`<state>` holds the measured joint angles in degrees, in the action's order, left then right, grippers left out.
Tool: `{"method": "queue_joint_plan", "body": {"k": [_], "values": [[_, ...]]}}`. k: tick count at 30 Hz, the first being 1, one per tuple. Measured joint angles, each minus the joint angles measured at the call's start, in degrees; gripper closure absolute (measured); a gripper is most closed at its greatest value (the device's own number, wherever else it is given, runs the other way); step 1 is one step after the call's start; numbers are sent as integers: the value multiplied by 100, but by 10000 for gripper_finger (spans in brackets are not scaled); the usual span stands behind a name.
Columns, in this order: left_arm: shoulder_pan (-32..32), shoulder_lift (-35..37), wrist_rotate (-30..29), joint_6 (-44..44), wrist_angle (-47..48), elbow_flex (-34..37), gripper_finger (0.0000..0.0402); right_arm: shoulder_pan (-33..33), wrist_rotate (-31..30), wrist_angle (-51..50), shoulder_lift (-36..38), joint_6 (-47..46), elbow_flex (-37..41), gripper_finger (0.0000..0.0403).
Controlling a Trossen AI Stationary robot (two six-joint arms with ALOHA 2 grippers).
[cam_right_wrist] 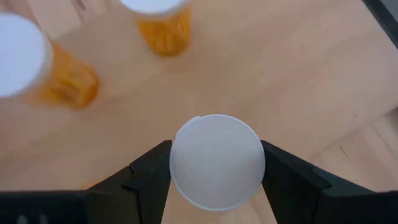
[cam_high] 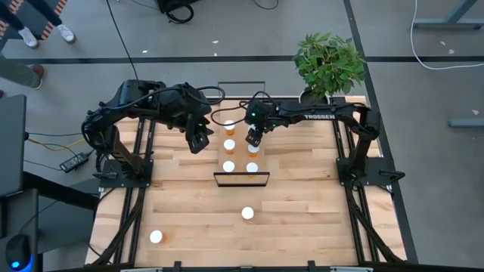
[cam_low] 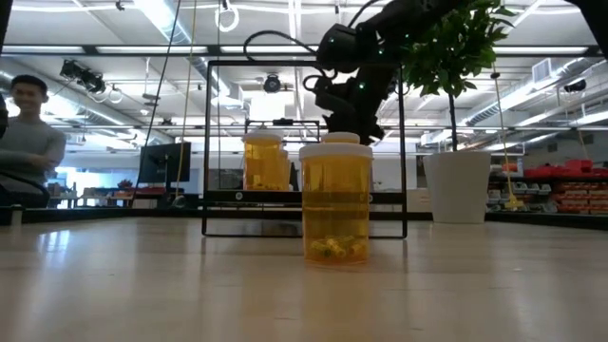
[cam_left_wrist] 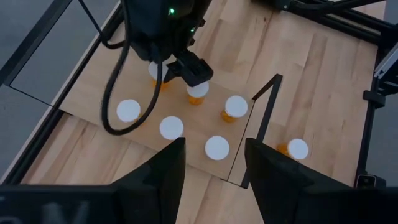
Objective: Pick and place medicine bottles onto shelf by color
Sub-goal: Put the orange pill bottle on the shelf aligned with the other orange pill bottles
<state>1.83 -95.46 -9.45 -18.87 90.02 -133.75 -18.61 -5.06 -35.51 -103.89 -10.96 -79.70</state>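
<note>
Sitting loose on the table (cam_high: 318,227): one white-capped bottle (cam_high: 156,237) near the 7 o'clock corner, another bottle (cam_high: 247,214) just short of the shelf (cam_high: 240,121). Standing on the shelf toward 12 o'clock: two white caps (cam_high: 228,166) nearest, orange-bodied bottles (cam_high: 229,144) behind them. Reaching for a white-capped bottle (cam_right_wrist: 217,160) on the shelf's 3 o'clock side: right gripper (cam_high: 254,141), a finger on each side of the cap, two orange bottles (cam_right_wrist: 163,26) standing just beyond. Hovering at the shelf's 9 o'clock edge: left gripper (cam_high: 200,140), fingers spread, holding nothing. Standing past the table's far corner near 1 o'clock: potted plant (cam_high: 330,62).
</note>
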Motion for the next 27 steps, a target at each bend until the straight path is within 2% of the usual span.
{"method": "queue_joint_plan", "body": {"k": [19, 27], "values": [[-3, 0, 2, -42, 0, 0, 230, 79, -131, 125, -66, -18, -7, 172], [-9, 0, 2, -42, 0, 0, 230, 79, -133, 136, -64, -87, -9, 126]]}}
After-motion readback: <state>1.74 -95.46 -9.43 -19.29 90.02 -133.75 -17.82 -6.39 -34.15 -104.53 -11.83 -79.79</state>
